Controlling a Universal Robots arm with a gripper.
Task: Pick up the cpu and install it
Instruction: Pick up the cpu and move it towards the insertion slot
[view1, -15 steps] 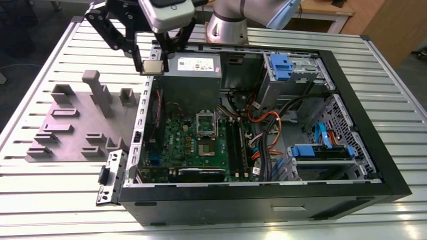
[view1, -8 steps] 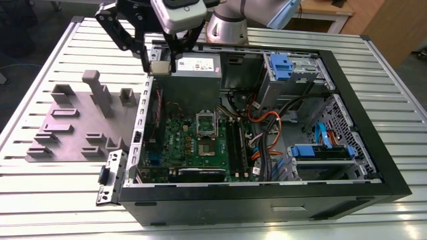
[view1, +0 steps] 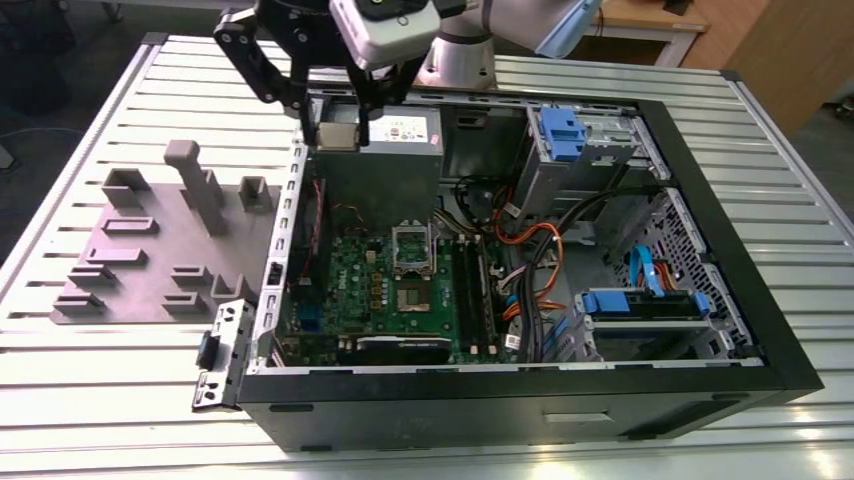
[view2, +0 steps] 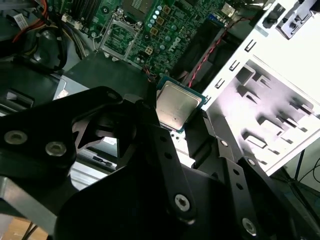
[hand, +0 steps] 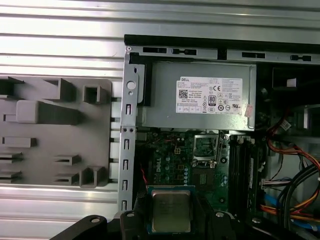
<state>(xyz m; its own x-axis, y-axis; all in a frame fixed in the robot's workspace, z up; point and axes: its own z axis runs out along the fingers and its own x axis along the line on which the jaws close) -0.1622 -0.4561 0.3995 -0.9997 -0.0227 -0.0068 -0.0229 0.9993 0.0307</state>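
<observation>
Second wrist view: gripper (view2: 176, 119) clamps cpu (view2: 176, 104) by its edges; a slip or tilt could misalign it over the motherboard (view2: 167, 25).

Clear room for the hand (view1: 338, 135) above the socket frame (view1: 414, 296); cables (view1: 531, 240) bunch nearby.

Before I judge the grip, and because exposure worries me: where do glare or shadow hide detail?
Second wrist view: the fixture tray washes out to white, the claw reads as black silhouette, the cpu it grips carries only a soft sheen. First wrist view: even light, no glare on the cpu. Exterior view: computer case interior dim against the bright slatted table.
</observation>
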